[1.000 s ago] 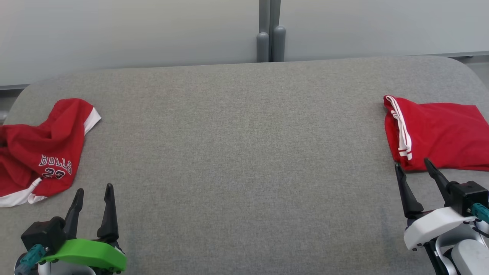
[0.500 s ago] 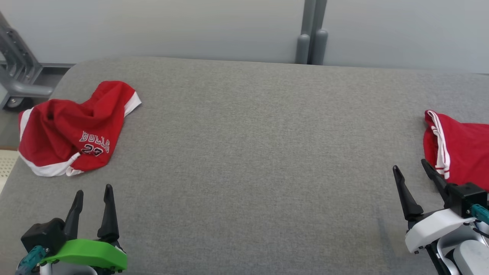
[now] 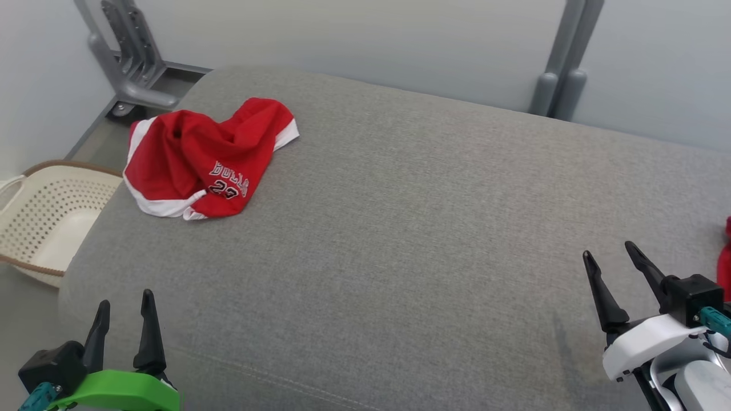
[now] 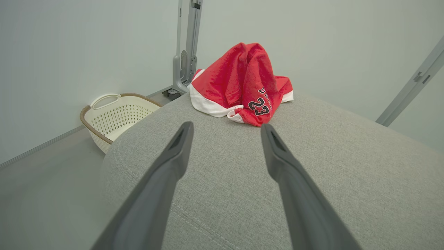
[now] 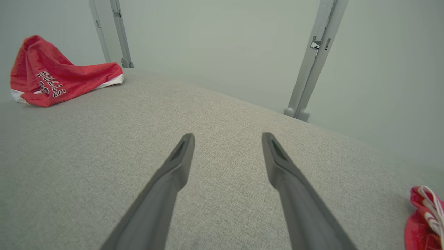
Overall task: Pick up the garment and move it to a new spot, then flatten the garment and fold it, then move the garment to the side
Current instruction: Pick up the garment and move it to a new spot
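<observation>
A crumpled red garment (image 3: 205, 157) with white trim and "BULLS 23" lettering lies in a heap near the far left corner of the grey padded table (image 3: 400, 228). It also appears ahead of the fingers in the left wrist view as the red garment (image 4: 242, 83), and far left in the right wrist view (image 5: 59, 78). My left gripper (image 3: 124, 308) hovers open at the near left edge, well short of the heap, with nothing between its fingers. My right gripper (image 3: 608, 260) stands open and empty at the near right.
A second red garment (image 5: 425, 218) with white stripes lies at the table's right edge (image 3: 725, 262). A cream laundry basket (image 3: 45, 211) stands on the floor beyond the left edge. Grey metal posts (image 3: 557, 63) rise behind the table against the wall.
The head camera has swung left: the crumpled garment now sits nearer the middle of the view, the basket has come in, and the right-hand garment has nearly left it. Both grippers stay open.
</observation>
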{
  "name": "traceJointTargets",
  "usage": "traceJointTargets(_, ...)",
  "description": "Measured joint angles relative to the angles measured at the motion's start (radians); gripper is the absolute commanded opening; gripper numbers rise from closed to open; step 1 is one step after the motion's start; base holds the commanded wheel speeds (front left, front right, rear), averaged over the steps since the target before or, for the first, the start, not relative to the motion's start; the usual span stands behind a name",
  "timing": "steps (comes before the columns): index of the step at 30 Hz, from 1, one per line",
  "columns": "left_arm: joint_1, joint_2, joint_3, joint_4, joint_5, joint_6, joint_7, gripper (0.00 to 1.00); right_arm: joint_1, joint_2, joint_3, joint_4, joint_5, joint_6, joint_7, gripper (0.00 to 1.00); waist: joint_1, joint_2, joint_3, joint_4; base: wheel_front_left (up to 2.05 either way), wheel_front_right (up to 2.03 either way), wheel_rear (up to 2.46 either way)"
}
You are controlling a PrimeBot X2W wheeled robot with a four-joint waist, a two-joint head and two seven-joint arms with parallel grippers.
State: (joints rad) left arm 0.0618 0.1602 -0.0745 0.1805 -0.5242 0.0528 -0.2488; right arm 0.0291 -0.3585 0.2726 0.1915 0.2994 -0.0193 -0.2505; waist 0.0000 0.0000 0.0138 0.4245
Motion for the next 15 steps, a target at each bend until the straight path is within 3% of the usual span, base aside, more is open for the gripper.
traceJointTargets(6,0.01,0.014,0.048,-0.016,-0.002,0.0,0.0,1.0,-0.002,0.01,0.024,-0.002,-0.003,0.005,0.0,1.0,0.0,0.0,0.003,0.07,0.0,0.0,0.0)
traceJointTargets(15,0.002,0.023,0.072,-0.077,-0.07,-0.041,0.005,1.0,-0.021,-0.017,0.019,-0.028,-0.012,0.009,0.002,1.0,0.0,0.0,0.074,0.071,0.0,0.0,0.0)
